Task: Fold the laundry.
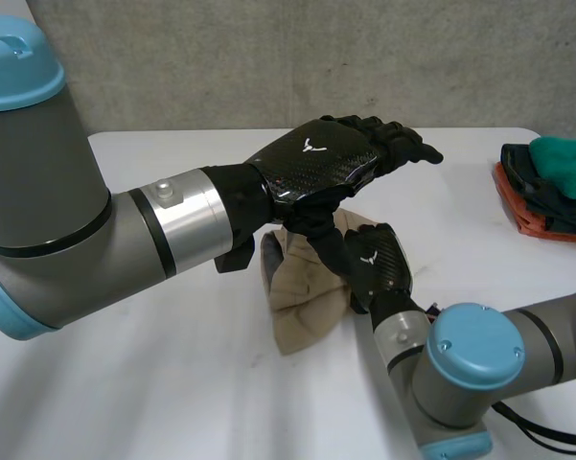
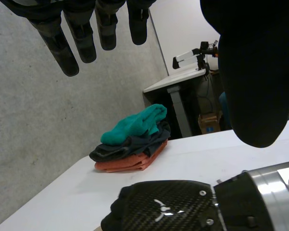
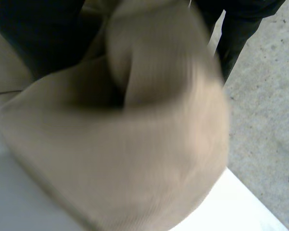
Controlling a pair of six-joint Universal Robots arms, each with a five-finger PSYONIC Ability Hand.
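beige cloth (image 1: pixel 302 307), soft and limp: right hand (image 1: pixel 376 264) pinches its bunched top, left hand (image 1: pixel 326 158) hovers, fingers straight, empty; better taken by corners.

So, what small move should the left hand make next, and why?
Probably lower the left hand to the cloth and take a free edge. That hand hovers open above it and holds nothing, while the right hand grips the cloth in a bunch on the table. A second grip would let them spread it flat for folding.
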